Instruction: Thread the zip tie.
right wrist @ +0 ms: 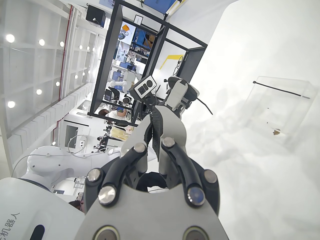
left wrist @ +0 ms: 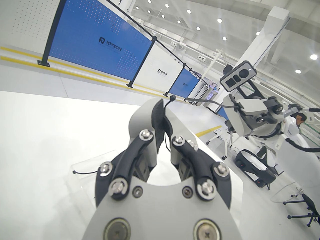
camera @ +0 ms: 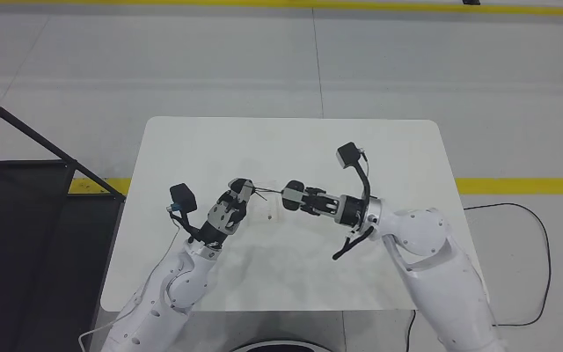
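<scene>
Dark lettering with a logo stands on the blue barrier panel (left wrist: pixel 110 44); the same mark, smaller, stands on the white panel (left wrist: pixel 162 72) beside it.

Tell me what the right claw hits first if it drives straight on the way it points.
Most likely the left claw, shut on the zip tie: from above it sits just ahead of the right claw, nearly tip to tip over the table. Whether their heights match exactly is unclear.

- White rectangular surface (camera: pixel 369 150) with rounded corners.
- Clear plastic box (right wrist: pixel 295 116) stands on it, near its middle.
- Thin black zip tie (right wrist: pixel 280 90) lies across the box; whether on or inside it is unclear.
</scene>
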Tool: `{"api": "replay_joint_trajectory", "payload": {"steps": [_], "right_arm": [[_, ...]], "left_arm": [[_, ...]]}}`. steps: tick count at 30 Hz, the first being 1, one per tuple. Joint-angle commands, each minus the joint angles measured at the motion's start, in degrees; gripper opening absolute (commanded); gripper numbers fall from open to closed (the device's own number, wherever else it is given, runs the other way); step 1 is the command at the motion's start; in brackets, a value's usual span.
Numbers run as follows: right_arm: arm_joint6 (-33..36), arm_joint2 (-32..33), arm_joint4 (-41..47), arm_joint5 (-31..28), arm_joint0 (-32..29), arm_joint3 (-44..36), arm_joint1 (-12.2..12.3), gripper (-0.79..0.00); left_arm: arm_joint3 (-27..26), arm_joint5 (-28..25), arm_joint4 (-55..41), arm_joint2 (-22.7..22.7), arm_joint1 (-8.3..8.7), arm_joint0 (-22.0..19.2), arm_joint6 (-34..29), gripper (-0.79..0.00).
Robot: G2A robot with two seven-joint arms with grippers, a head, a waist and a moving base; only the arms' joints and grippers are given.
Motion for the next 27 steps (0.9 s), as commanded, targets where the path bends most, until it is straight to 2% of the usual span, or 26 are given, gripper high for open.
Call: {"api": "replay_joint_trajectory", "payload": {"steps": [1, 19, 27], "right_arm": [[-0.1, 0.0, -0.1, 0.6, 0.2, 0.1, 0.0, -0.785], [-0.7, -1.3, 0.5, 2.4, 2.3, 1.6, -0.1, -0.785], [-0.4, -1.3, 0.7, 1.4, 2.1, 1.5, 0.0, -0.785]], "left_arm": [[0.0, 0.0, 0.0, 0.0, 0.00, 0.0, 0.0, -0.785], [0.0, 0.0, 0.0, 0.0, 0.00, 0.0, 0.0, -0.785], [0.0, 0.0, 0.0, 0.0, 0.00, 0.0, 0.0, -0.785]]}}
